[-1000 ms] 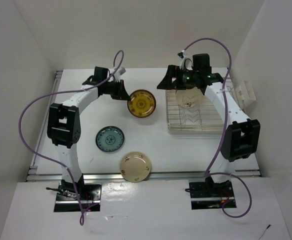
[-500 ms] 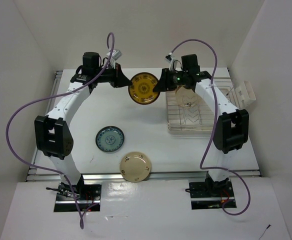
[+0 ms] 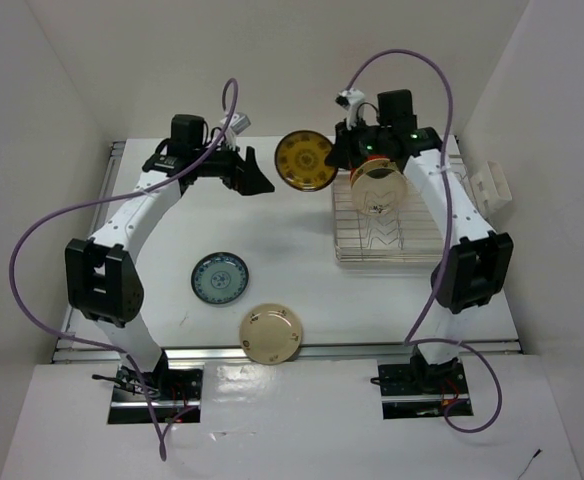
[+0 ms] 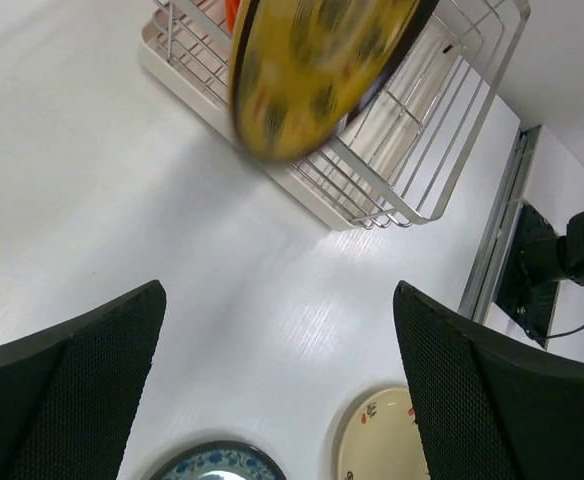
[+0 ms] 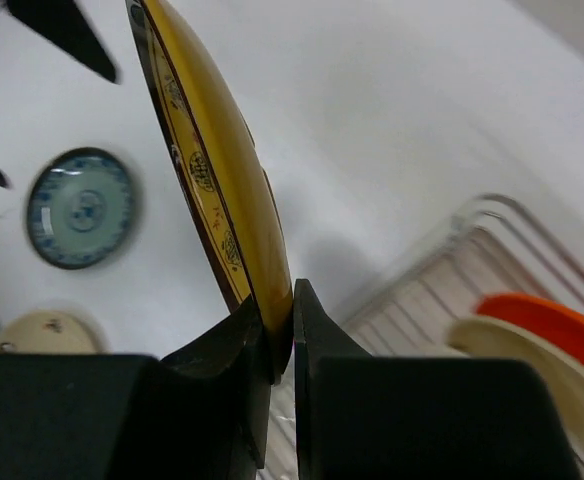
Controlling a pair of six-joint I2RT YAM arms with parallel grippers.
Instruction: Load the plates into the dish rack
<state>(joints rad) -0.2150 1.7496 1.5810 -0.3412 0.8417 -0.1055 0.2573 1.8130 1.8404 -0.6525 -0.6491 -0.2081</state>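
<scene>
The dark brown and gold plate point(image 3: 305, 160) hangs on edge in the air, just left of the dish rack point(image 3: 412, 245). My right gripper point(image 3: 338, 160) is shut on its rim point(image 5: 272, 300). My left gripper point(image 3: 259, 181) stands open and apart from that plate point(image 4: 312, 65), with nothing between its fingers point(image 4: 72, 385). An orange-red plate point(image 5: 552, 318) and a cream plate point(image 3: 378, 188) stand in the rack point(image 5: 442, 290). A blue patterned plate point(image 3: 220, 277) and a cream plate point(image 3: 271, 333) lie flat on the table.
A small white bracket point(image 3: 492, 186) sits to the right of the rack. White walls close in the table on the left, back and right. The rack's rounded wire end point(image 4: 442, 130) faces the left gripper.
The left gripper carried the gold plate up to the right gripper, then opened and let go. The right gripper came off the rack, shut on the plate's rim and drew it back.
</scene>
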